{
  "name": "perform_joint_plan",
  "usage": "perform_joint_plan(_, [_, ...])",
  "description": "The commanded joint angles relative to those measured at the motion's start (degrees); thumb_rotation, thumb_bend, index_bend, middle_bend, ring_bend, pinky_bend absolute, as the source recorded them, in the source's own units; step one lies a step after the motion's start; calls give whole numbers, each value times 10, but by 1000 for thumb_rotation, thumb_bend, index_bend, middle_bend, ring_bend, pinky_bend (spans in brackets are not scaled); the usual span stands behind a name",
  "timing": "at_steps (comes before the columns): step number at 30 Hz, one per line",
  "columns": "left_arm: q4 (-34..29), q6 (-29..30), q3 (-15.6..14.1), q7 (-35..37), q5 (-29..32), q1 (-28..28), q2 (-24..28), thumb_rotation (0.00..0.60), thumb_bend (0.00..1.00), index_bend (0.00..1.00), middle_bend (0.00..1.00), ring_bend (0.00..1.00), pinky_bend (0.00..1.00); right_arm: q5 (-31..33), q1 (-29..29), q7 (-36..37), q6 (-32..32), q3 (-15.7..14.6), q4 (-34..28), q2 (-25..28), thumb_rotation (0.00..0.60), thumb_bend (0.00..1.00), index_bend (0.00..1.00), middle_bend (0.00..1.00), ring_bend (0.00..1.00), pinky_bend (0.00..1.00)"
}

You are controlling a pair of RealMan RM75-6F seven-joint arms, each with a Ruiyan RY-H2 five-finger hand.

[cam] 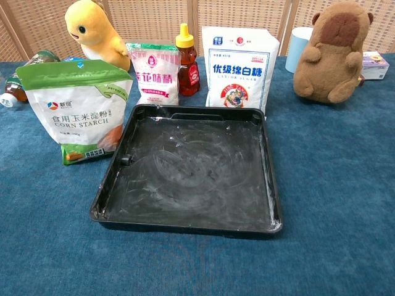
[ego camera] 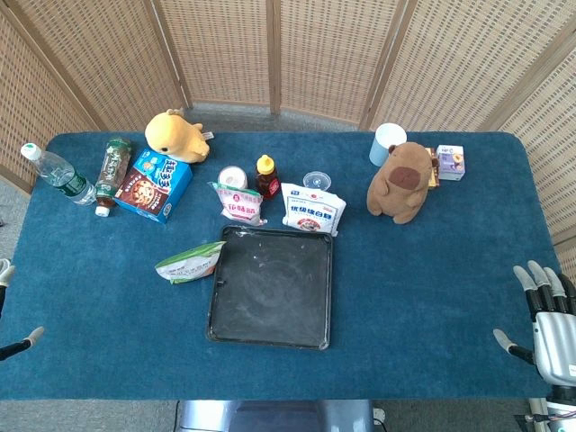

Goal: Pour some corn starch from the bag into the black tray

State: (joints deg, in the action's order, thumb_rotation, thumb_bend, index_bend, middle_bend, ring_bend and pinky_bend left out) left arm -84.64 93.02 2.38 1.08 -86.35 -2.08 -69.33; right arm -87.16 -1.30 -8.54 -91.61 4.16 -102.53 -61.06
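Right hand (ego camera: 549,319), fingers spread and holding nothing, hovers above the counter (ego camera: 432,270) edge. Left hand (ego camera: 18,346) shows only fingertips; it is open and empty. Corn starch bag (cam: 77,111) stands just beside the black tray (cam: 185,219), between the two hands, well apart from the right hand.

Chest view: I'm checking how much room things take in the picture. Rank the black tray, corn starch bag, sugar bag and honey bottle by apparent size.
1. Black tray, by far.
2. Corn starch bag, though it stands nearer the camera than the sugar bag.
3. Sugar bag.
4. Honey bottle.
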Motion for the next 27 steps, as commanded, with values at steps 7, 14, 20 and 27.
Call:
perform_joint_plan(7, [40, -24, 6, 70, 1, 17, -53, 600, 32, 0, 0, 0, 23, -6, 0, 5, 4, -5, -5, 3, 600, 58, 67, 0, 0, 0])
perform_joint_plan(14, [90, -48, 17, 110, -2, 46, -125, 600, 32, 0, 0, 0, 23, -8, -1, 18, 0, -4, -11, 10, 600, 59, 67, 0, 0, 0])
perform_joint_plan(20, [100, -72, 43, 123, 21, 75, -193, 600, 32, 0, 0, 0, 23, -15, -4, 32, -6, -6, -15, 18, 600, 58, 67, 0, 0, 0])
perform_joint_plan(27, [79, -149, 67, 81, 77, 117, -258, 600, 32, 0, 0, 0, 23, -18, -7, 51, -9, -6, -19, 27, 600, 59, 67, 0, 0, 0])
